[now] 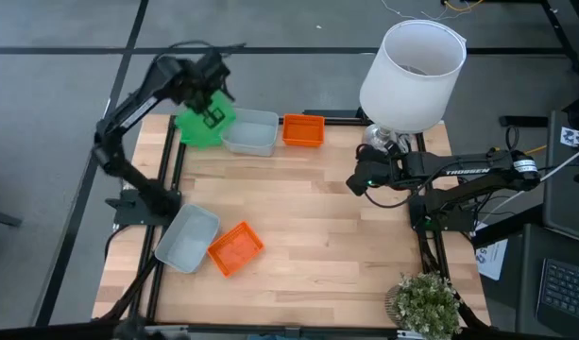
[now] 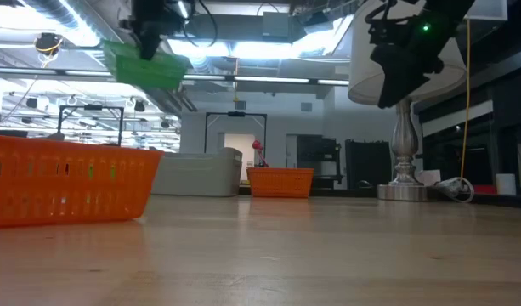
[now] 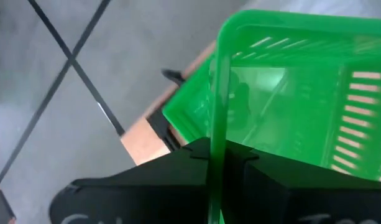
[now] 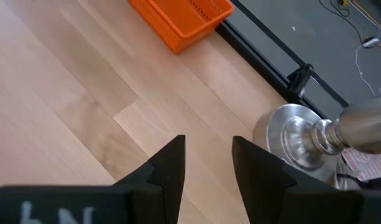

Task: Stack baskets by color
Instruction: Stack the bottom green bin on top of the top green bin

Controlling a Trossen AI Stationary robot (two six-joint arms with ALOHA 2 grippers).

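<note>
My left gripper (image 3: 218, 163) is shut on a bright green basket (image 1: 202, 127), held high over the table's far left corner (image 2: 145, 68). More green (image 3: 185, 118) shows below it; whether that is a second basket I cannot tell. A pale grey basket (image 1: 251, 133) and an orange basket (image 1: 303, 129) rest on their bottoms along the far edge. Another grey basket (image 1: 187, 236) and another orange one (image 1: 235, 247) sit at the near left. My right gripper (image 4: 209, 168) hangs open above bare wood (image 1: 360, 179), beside the lamp's base. My left gripper pinches one side wall of the green basket at its rim (image 3: 219, 134), one finger inside the basket and one outside. The fingers come slanting down from above. The basket hangs tilted below them (image 2: 158, 75), lifted clear of the table.
A lamp with a big white shade (image 1: 412, 71) and a silver base (image 4: 302, 140) stands at the far right. A small potted plant (image 1: 426, 302) sits at the near right corner. The middle of the wooden table (image 1: 317, 236) is bare.
</note>
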